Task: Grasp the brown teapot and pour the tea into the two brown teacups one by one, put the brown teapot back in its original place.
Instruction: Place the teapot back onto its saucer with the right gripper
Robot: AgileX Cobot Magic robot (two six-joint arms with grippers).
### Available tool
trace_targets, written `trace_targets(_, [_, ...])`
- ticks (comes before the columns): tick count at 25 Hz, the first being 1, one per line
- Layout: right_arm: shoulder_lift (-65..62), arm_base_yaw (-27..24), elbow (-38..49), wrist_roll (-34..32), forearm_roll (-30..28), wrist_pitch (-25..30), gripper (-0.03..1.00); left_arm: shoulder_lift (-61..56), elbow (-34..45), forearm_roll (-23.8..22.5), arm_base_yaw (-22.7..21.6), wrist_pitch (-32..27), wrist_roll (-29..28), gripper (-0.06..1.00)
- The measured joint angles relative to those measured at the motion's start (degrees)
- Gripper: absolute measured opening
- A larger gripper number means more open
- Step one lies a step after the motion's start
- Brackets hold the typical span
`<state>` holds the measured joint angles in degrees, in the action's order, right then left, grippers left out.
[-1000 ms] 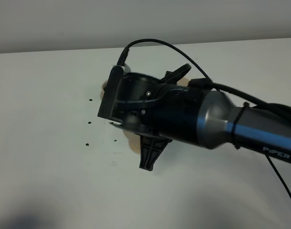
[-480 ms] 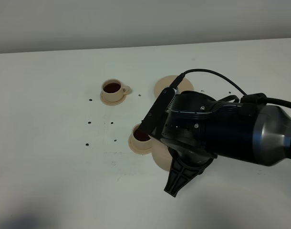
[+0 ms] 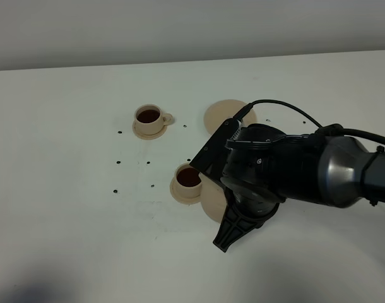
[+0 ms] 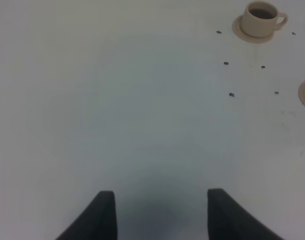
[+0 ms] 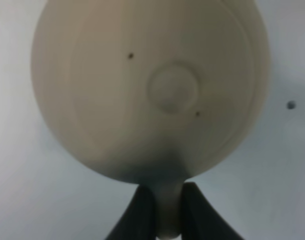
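Brown teapot (image 5: 147, 85) gripped by its handle in the closed right tool (image 5: 162, 210), held low over the white table (image 3: 66, 189) just beside the nearer brown teacup (image 3: 188, 180), mostly hidden under the arm. Farther teacup (image 3: 149, 117) full and dark on its saucer; wide saucer (image 3: 219, 115) bare behind. Left tool (image 4: 160, 212) spread apart, empty.

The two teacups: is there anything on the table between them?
Only bare table with small dark dots lies between the far teacup and the near teacup, seen from the high camera.
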<state>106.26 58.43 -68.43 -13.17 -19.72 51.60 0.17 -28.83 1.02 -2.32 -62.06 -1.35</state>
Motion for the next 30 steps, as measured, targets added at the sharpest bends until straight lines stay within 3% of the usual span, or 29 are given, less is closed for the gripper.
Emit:
trace_targets(5, [0.48, 0.00, 0.00, 0.06, -0.38, -0.28, 0.10, 0.00, 0.00, 0.00, 0.00, 0.00, 0.00, 0.40])
trace_targets(11, [-3.67, -2.37, -1.36, 0.18, -4.74, 2.76, 0.10, 0.00, 0.00, 0.00, 0.00, 0.00, 0.00, 0.40])
trace_targets(18, [-3.41, -10.31, -12.93, 5.21, 1.43, 5.38, 0.10, 0.00, 0.00, 0.00, 0.00, 0.00, 0.00, 0.40])
trace_targets(26, [6.44, -16.60, -24.23, 5.98, 2.27, 5.25, 0.10, 0.00, 0.00, 0.00, 0.00, 0.00, 0.00, 0.40])
trace_targets(30, [11.44, -18.74, -27.45, 5.74, 2.82, 2.63, 0.10, 0.00, 0.00, 0.00, 0.00, 0.00, 0.00, 0.40])
